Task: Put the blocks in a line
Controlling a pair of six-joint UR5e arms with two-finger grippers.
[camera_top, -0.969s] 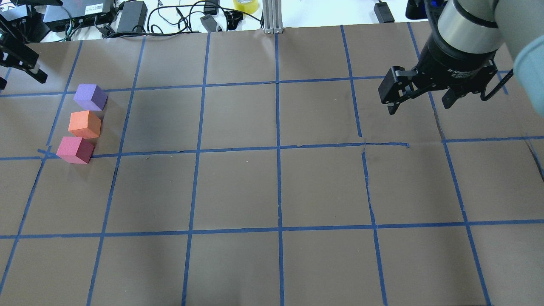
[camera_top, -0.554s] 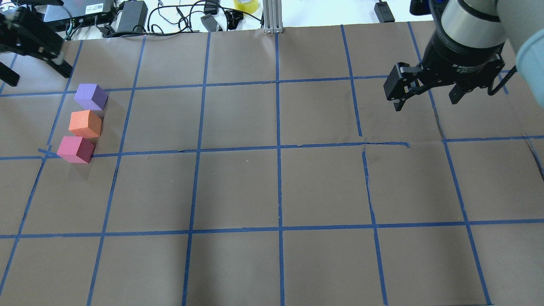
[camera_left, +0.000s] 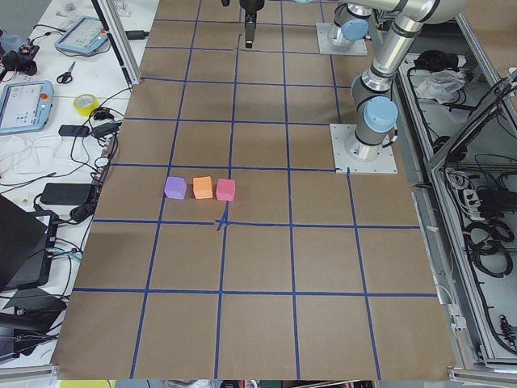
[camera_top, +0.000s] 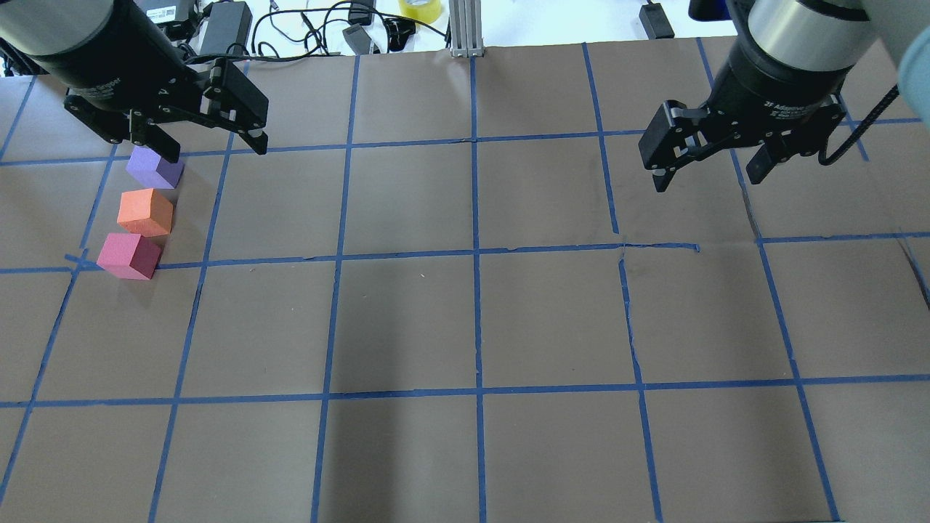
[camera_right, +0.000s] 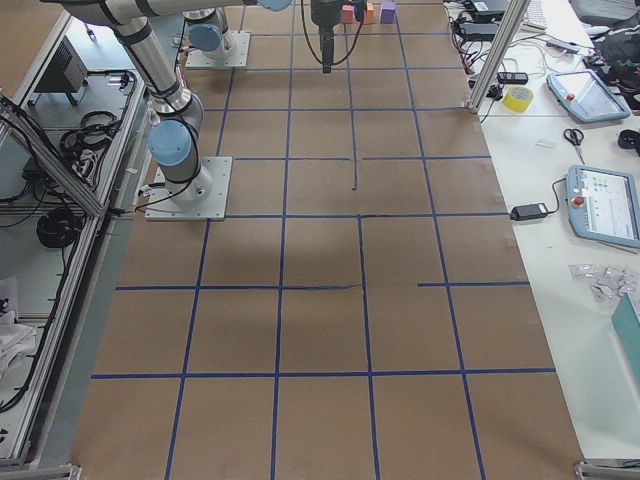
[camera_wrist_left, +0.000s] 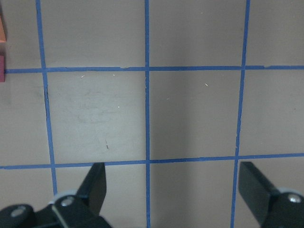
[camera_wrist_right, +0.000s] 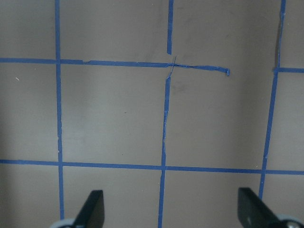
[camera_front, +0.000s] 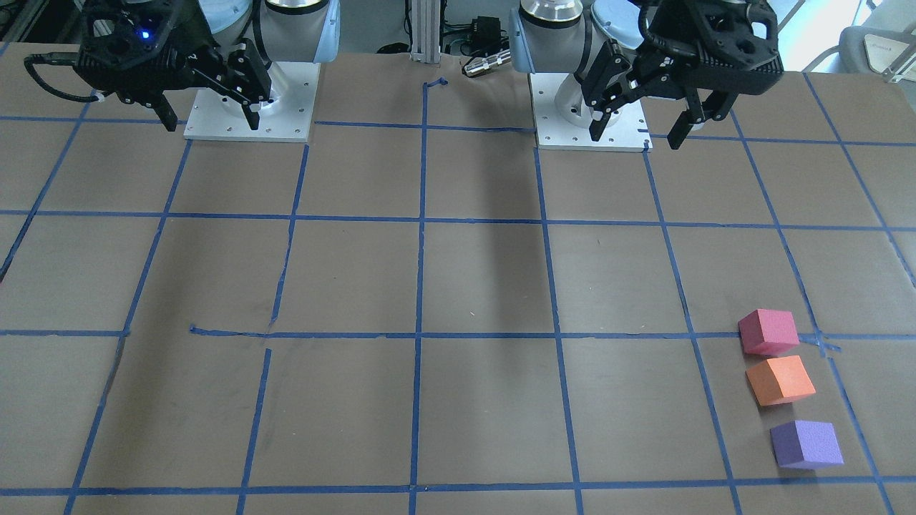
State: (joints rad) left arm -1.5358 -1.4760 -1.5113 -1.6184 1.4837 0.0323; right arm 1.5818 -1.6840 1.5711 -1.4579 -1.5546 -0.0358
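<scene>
Three in a row, overhead 9 o'clock: purple block point(camera_top: 155, 167), orange block point(camera_top: 145, 212), pinkish red block point(camera_top: 129, 256). Left gripper point(camera_top: 214, 152) and right gripper point(camera_top: 708, 181) are both spread wide, empty. Left wrist view catches only two block edges.

You have the left gripper point(camera_top: 214, 149) held up in the air, jaws spread wide and pointing straight down. The right gripper point(camera_top: 706, 181) hangs likewise, jaws wide, well apart from it.
</scene>
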